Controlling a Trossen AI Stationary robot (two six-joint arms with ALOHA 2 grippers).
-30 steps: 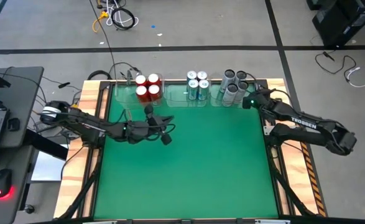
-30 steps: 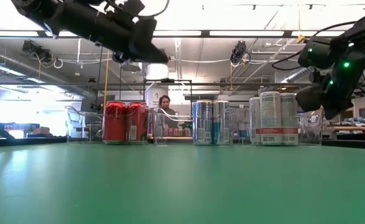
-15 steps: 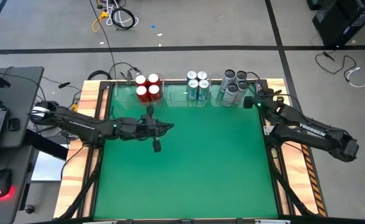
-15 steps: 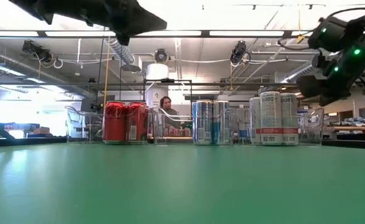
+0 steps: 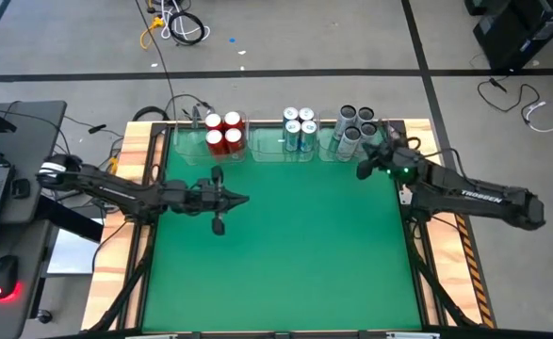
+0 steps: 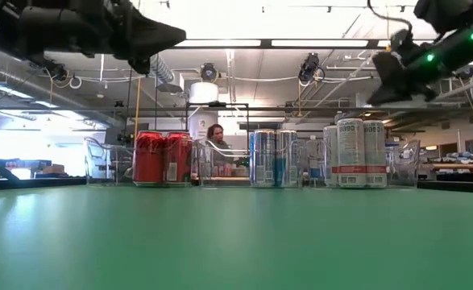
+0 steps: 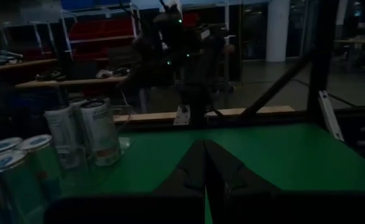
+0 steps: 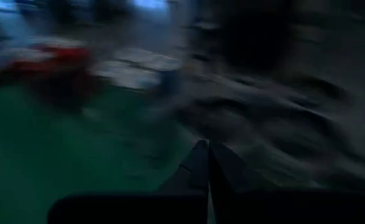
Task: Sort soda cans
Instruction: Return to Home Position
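Three clear bins stand in a row along the far edge of the green table [image 5: 276, 264]. All the soda cans are inside them.

The four red cans [image 5: 222, 131] stand close together in the left bin [image 6: 105, 163]. The four blue-and-white cans [image 5: 300, 128] stand in the middle bin [image 6: 220, 163]. The grey cans [image 5: 355, 126] stand in the right bin [image 6: 404, 165]. Every can is upright with its shiny top facing up.

The left gripper [image 5: 245, 199] hangs in the air over the left part of the table. It is nearer than the red cans and well apart from them. Its arm reaches in from the left side and points to the right. Its two fingers [image 7: 194, 165] are pressed together with nothing between them.

The right gripper [image 5: 360, 171] hangs in the air near the right bin, on its near side, and does not touch it. Its arm comes in from the right side. Its fingers [image 8: 198, 163] are pressed together too and hold nothing.

In the low view, a person [image 6: 214, 138] shows far behind the bins.
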